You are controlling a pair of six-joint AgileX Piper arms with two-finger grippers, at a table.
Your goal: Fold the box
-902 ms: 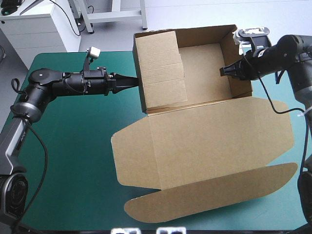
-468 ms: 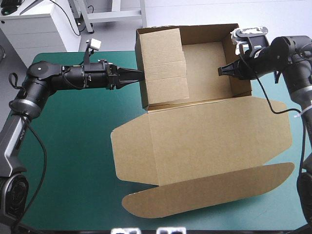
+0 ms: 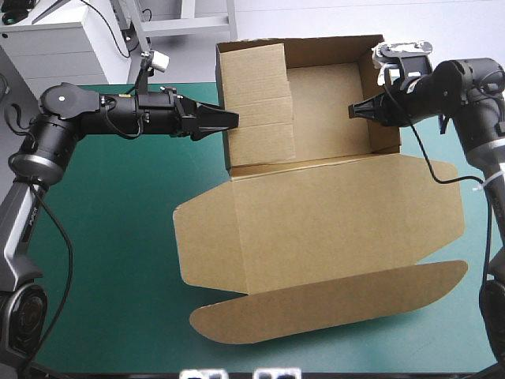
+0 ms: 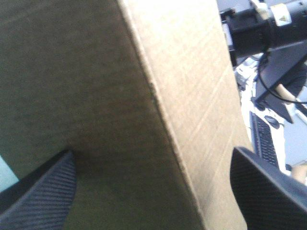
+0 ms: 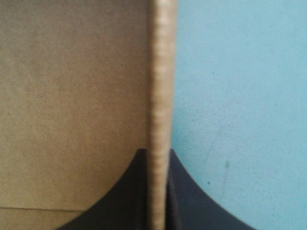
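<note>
Left wrist view has the left hand (image 4: 151, 152) spread wide. Its black fingers (image 4: 43, 191), finely woven in texture, stand far apart with a corner fold of the box (image 4: 96, 72) filling the gap between them. One face of that board is in shadow and the other is lit and faintly ribbed; whether either finger touches it cannot be told. In the right wrist view the right hand (image 5: 156, 151) is all but closed, pinching the thin corrugated edge of a box wall (image 5: 160, 72) between its two fingers. The box's smooth brown inside lies to one side of that wall and the teal-green cover (image 5: 240, 96) to the other. From the high view, the left hand (image 3: 229, 120) meets the box's left wall from outside, and the right hand (image 3: 355, 110) grips its right wall. The box (image 3: 331, 229) is an open tray of brown corrugated board with its walls raised. A creased panel is folded in along its left side. Its broad lid is held up clear of the worktop (image 3: 118, 237) on the tray's near side, ending in a long round-edged flap, with angled side flaps.
</note>
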